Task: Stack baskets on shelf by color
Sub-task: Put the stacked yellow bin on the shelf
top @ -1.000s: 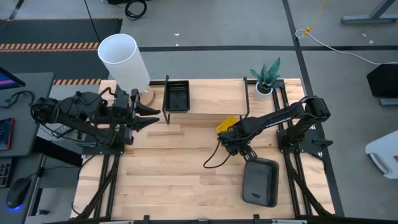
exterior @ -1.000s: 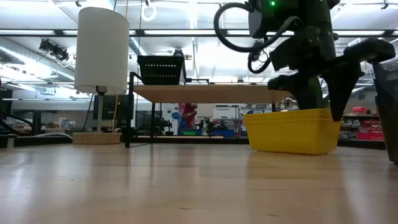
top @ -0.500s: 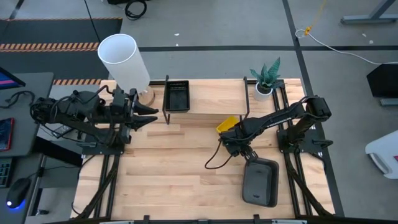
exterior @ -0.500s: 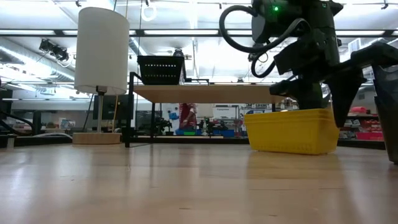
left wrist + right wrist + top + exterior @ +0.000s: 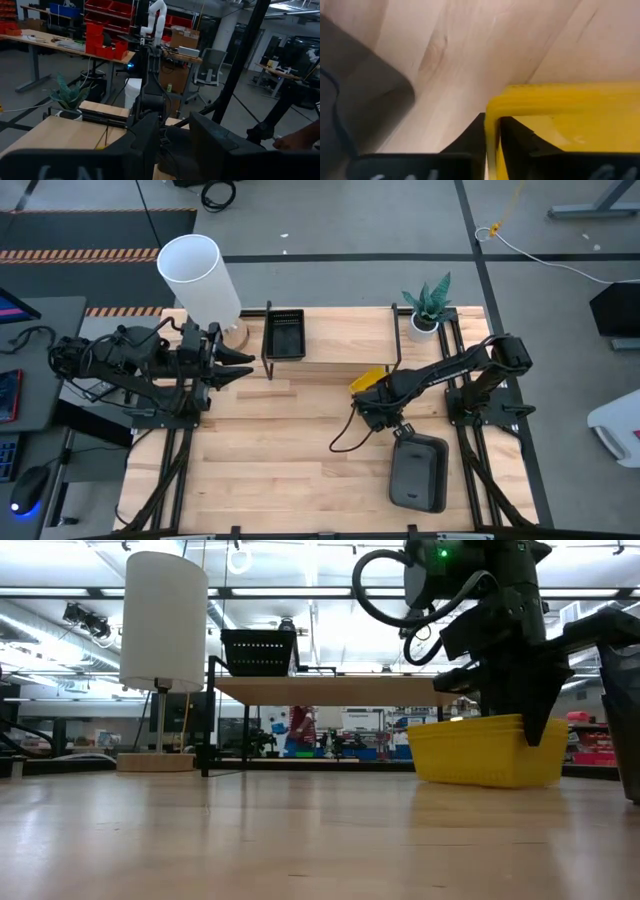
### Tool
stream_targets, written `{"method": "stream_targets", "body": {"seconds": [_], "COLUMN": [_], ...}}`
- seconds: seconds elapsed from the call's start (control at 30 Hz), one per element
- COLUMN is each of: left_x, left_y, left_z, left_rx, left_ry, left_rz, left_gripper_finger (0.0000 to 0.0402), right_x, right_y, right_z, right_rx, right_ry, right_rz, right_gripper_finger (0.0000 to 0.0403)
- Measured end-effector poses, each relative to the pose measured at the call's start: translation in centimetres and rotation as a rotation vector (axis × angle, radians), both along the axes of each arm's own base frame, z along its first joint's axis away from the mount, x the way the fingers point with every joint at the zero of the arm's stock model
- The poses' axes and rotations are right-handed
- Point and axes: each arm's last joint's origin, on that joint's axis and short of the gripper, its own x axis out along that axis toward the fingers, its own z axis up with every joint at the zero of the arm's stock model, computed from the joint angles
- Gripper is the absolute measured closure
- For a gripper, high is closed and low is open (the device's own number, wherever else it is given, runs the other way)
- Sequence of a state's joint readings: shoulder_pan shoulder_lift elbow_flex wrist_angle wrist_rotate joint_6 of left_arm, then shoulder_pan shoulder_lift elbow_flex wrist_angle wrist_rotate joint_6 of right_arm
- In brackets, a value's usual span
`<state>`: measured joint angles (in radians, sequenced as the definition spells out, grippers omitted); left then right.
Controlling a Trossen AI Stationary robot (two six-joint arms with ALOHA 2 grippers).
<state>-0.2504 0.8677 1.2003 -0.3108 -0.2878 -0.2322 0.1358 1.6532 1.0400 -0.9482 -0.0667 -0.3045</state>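
Pale wooden planks make up the tabletop (image 5: 280,450), and at its far edge stands the shelf (image 5: 340,335), a low rack with a light plank top on thin black legs. On the left end of that shelf sits a black mesh basket (image 5: 284,335), which the low view shows perched on the plank (image 5: 258,651). A white cylindrical lamp (image 5: 198,278) stands at the far left corner of the table, and a small potted plant (image 5: 427,308) at the far right corner. The right gripper (image 5: 372,408) is down just in front of the shelf's right end, and its two dark fingers (image 5: 512,137) are closed on either side of the rim of the yellow baskets (image 5: 488,748), one inside the wall and one outside. In the low view these yellow baskets show as a nested stack, sitting flat on the wood. A dark grey basket (image 5: 418,471) with rounded corners lies on the table near the right gripper, toward the front edge, apart from the yellow stack. The left gripper (image 5: 243,365) hangs over the table's left side, near the lamp and the shelf's left end, with its fingers (image 5: 150,137) apart and nothing between them.
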Motion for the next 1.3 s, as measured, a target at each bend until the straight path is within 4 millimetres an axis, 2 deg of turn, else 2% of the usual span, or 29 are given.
{"method": "stream_targets", "body": {"seconds": [0.13,0.43,0.73,1.1,1.3], "left_x": [0.0,0.0,0.0,0.0,0.0], "left_y": [0.0,0.0,0.0,0.0,0.0], "left_z": [0.0,0.0,0.0,0.0,0.0], "left_rx": [0.003,0.006,0.006,0.006,0.002], "left_ry": [0.0,0.001,0.001,0.001,0.001], "left_rz": [0.0,0.001,0.008,0.008,0.008], "left_gripper_finger": [0.0285,0.0285,0.0285,0.0285,0.0285], "right_x": [0.4,1.6,2.8,3.0,2.8], "right_y": [0.0,0.2,2.1,3.7,2.9], "right_z": [0.7,3.1,6.7,14.4,18.4], "right_rx": [-0.037,-0.01,0.08,0.241,0.211], "right_ry": [-0.009,-0.06,-0.128,-0.196,-0.28], "right_rz": [0.001,-0.008,0.019,0.035,-0.007], "right_gripper_finger": [0.0381,0.0373,0.0376,0.0375,0.0375]}}
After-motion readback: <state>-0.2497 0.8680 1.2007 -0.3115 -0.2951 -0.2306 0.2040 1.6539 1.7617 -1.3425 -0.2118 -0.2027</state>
